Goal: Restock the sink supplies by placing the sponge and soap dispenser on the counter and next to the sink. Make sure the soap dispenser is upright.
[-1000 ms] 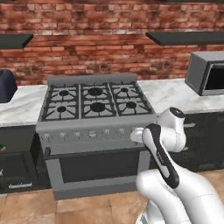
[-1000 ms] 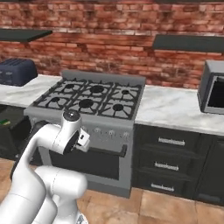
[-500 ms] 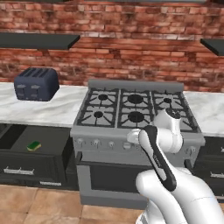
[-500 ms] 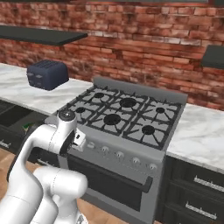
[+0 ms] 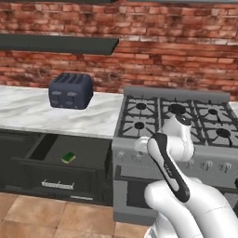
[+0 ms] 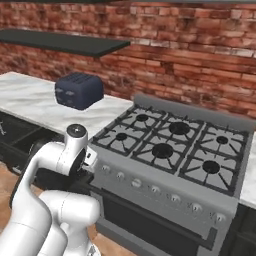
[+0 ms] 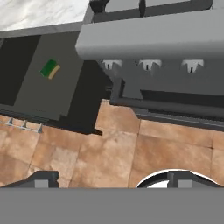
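The sponge (image 5: 69, 157), green on top with a yellow layer, lies flat in an open dark drawer (image 5: 44, 173) under the marble counter (image 5: 28, 111). In the hand view the sponge (image 7: 50, 69) sits at the upper left, far from my gripper (image 7: 116, 181). The gripper hangs open over the tile floor, with nothing between its widely spaced fingertips (image 7: 43, 179). My arm is folded up in front of the stove (image 5: 176, 116). The soap dispenser and the sink are out of view.
A dark blue toaster (image 5: 70, 90) stands on the counter left of the stove. A dark shelf (image 5: 56, 44) runs along the brick wall above it. The oven door handle (image 7: 166, 107) juts out close to my hand. Tile floor (image 7: 109, 148) lies below.
The whole picture has slid right, so the base has driven left. The microwave has left the view; toaster and open drawer with the sponge have come in. The arm's pose is unchanged.
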{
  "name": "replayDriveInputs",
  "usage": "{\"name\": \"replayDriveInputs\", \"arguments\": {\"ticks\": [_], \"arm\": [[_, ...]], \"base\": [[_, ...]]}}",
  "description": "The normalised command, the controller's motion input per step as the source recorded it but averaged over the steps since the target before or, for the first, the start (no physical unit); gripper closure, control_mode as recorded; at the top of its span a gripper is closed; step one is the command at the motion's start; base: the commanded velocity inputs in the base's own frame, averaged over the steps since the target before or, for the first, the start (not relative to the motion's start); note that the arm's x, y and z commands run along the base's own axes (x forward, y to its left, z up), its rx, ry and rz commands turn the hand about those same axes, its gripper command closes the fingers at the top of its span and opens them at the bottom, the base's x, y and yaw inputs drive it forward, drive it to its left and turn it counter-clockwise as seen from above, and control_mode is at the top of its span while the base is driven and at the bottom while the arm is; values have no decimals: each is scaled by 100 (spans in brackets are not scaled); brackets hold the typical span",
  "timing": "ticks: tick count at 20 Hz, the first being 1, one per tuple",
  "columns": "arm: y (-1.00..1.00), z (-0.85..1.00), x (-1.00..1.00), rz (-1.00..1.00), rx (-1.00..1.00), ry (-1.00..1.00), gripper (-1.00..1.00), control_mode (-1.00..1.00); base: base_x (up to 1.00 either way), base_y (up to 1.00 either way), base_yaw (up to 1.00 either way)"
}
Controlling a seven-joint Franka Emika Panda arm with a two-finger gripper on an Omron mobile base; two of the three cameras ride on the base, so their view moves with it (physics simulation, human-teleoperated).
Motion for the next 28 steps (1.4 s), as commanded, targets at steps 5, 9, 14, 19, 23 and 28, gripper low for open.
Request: {"name": "replayDriveInputs", "arguments": {"ticks": [5, 9, 14, 19, 23, 28], "arm": [[0, 0, 0, 0, 0, 0, -100, 100], [0, 0, 0, 0, 0, 0, -100, 100], [0, 0, 0, 0, 0, 0, -100, 100], [0, 0, 0, 0, 0, 0, -100, 100], [0, 0, 0, 0, 0, 0, -100, 100], [0, 0, 0, 0, 0, 0, -100, 100]], "base": [[11, 100, 0], [0, 100, -2], [29, 74, -11], [8, 36, -25], [6, 40, -28], [14, 55, -28]]}}
